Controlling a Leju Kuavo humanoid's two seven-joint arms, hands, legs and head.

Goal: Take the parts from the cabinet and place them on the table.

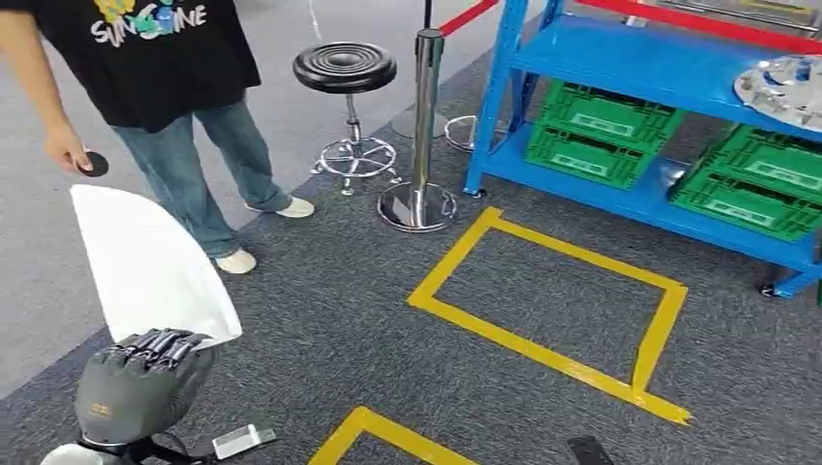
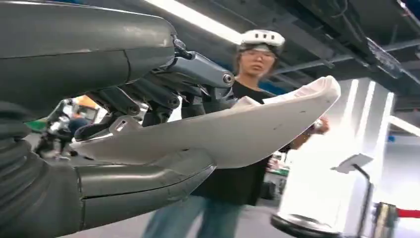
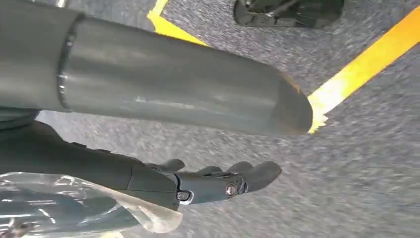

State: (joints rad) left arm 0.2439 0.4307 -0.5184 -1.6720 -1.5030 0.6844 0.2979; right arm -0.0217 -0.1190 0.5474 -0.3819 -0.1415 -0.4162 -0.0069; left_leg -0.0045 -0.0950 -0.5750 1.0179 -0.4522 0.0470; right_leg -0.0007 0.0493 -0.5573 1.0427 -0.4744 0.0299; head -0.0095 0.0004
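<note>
My left hand is at the lower left of the head view and grips a white curved panel by its lower end, so the panel stands up above the hand. In the left wrist view the panel sits pinched between the thumb and the dark fingers. My right hand hangs over the carpet, its fingers held apart from the thumb with bare floor showing between them. A crumpled clear plastic film lies against the outer side of those fingers. On the blue cabinet, a silvery plastic-wrapped part rests on a shelf.
A person stands close at the left, holding a small dark disc. A black stool and a chrome post stand ahead. Green crates fill the cabinet's lower shelf. Yellow tape marks rectangles on the grey carpet.
</note>
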